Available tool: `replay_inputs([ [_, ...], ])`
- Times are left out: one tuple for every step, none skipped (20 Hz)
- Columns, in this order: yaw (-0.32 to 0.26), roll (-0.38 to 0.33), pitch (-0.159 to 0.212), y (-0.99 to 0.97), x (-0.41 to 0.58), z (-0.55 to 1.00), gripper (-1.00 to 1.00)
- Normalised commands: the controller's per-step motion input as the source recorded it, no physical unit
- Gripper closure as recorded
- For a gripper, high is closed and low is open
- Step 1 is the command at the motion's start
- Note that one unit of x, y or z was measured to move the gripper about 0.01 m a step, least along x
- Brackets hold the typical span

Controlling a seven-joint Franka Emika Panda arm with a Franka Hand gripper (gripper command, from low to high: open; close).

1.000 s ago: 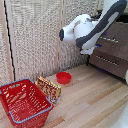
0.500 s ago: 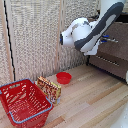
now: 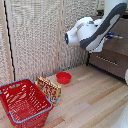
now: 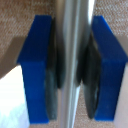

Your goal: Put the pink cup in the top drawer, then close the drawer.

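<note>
My pincer had just clamped on the dresser's silver bar handle, the arm clearly shifted right from a moment earlier, and the grip was already closed.

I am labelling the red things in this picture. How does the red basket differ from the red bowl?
The red basket is large, deep and boxy, with open wire-style walls; the red bowl is small, shallow, round and solid. The basket carries a pale blue rim; the bowl is plain red. In the exterior view the basket sits at the near left, the bowl farther back near the screen wall. Both are red and rest on the wooden floor.
</note>
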Motion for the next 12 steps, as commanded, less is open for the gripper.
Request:
replay_inputs([
  [0.000, -0.087, -0.015, -0.75, -0.189, 0.57, 1.00],
  [0.000, -0.078, -0.005, -0.77, -0.177, 0.56, 1.00],
  [0.000, -0.060, -0.010, -0.83, -0.166, 0.52, 1.00],
  [0.000, -0.048, -0.017, -0.87, -0.169, 0.50, 1.00],
  [0.000, -0.021, -0.022, -0.94, -0.189, 0.47, 1.00],
  [0.000, -0.003, -0.028, -0.98, -0.191, 0.43, 1.00],
  [0.000, 0.000, -0.028, -1.00, -0.186, 0.41, 1.00],
  [0.000, 0.000, -0.030, -1.00, -0.166, 0.37, 1.00],
  [0.000, 0.000, -0.024, -0.99, -0.146, 0.36, 1.00],
  [0.000, 0.000, -0.026, -0.99, -0.129, 0.35, 1.00],
  [0.000, 0.000, -0.029, -0.99, -0.120, 0.33, 1.00],
  [0.000, 0.000, -0.038, -1.00, -0.129, 0.31, 1.00],
])
